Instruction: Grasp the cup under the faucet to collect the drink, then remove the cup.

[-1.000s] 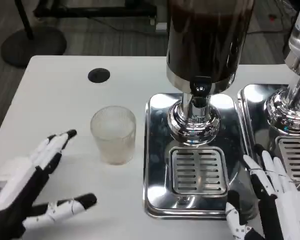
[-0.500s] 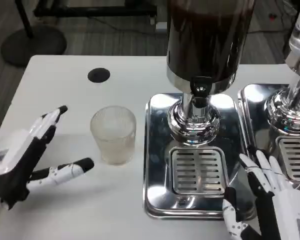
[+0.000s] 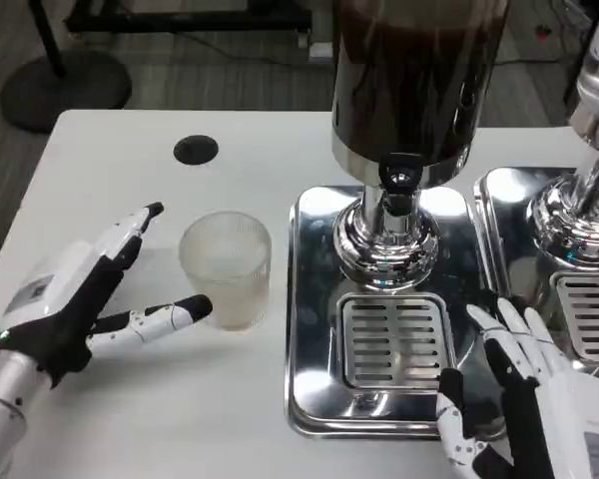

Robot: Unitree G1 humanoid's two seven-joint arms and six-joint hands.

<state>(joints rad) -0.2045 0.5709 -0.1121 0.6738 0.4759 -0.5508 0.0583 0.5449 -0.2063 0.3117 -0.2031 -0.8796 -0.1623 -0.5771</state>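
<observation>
Since a second ago the left hand [image 3: 75, 294] has moved up and right from the lower left corner, so its spread, empty fingers now flank the cup [image 3: 226, 268] at centre left. At lower right the right hand [image 3: 524, 399] lies released over the drip tray [image 3: 314, 329]. Farther up stands the dark dispenser [image 3: 409, 90], its faucet [image 3: 399, 185] right of the cup
</observation>
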